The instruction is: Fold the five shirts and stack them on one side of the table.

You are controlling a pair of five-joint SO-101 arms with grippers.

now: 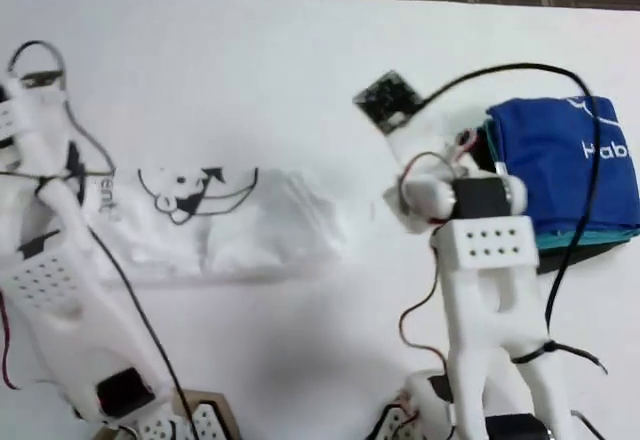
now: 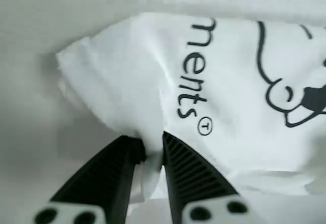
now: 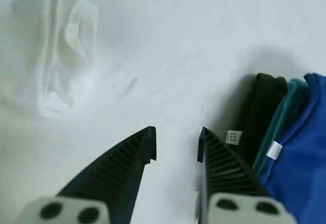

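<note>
A folded white shirt is laid on the table; a blue shirt is stacked beside the right arm.

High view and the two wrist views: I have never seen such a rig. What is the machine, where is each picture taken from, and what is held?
Two robot arms stand at a table. The high view is a fixed camera looking down: left arm at the picture's left, right arm at its right. Each wrist view comes from a camera on that arm, looking along its black pincer. The left gripper is shut on the edge of a white shirt with a printed drawing, lying in a long strip. The right gripper is open, holding nothing, over the table beside a folded blue shirt that lies on a teal shirt and a black shirt.
</note>
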